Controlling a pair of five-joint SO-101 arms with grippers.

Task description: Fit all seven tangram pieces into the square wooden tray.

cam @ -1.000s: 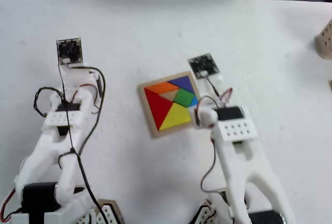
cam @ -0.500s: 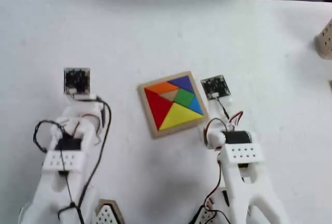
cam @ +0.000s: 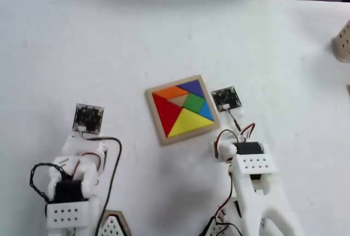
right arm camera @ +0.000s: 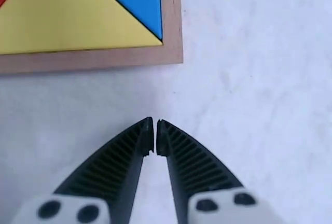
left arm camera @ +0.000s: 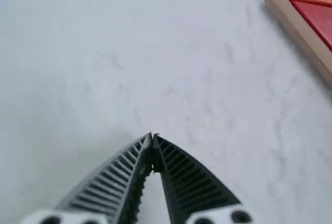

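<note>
The square wooden tray (cam: 157,118) lies mid-table, turned slightly, with its coloured pieces flat inside: red (cam: 165,113), yellow (cam: 188,121), orange (cam: 171,92), purple (cam: 192,87), green (cam: 194,102), blue (cam: 206,110) and a small wood-coloured triangle (cam: 179,100). My left gripper (left arm camera: 153,140) is shut and empty over bare table, well to the tray's left; a tray corner (left arm camera: 290,12) with red (left arm camera: 317,23) shows beyond it. My right gripper (right arm camera: 154,126) is shut and empty just off the tray's near right corner (right arm camera: 171,53), by the yellow (right arm camera: 67,16) and blue (right arm camera: 140,1) pieces.
The left arm (cam: 74,184) is folded back at the near left edge, the right arm (cam: 249,165) at the near right. A pale perforated object (cam: 343,42) stands at the far right edge. The white tabletop (cam: 164,34) stretches beyond the tray.
Both arms have drawn back toward the near edge. The left arm retreated steadily and farthest. The right arm left the tray's right side, then hardly moved. The tray and pieces stayed put.
</note>
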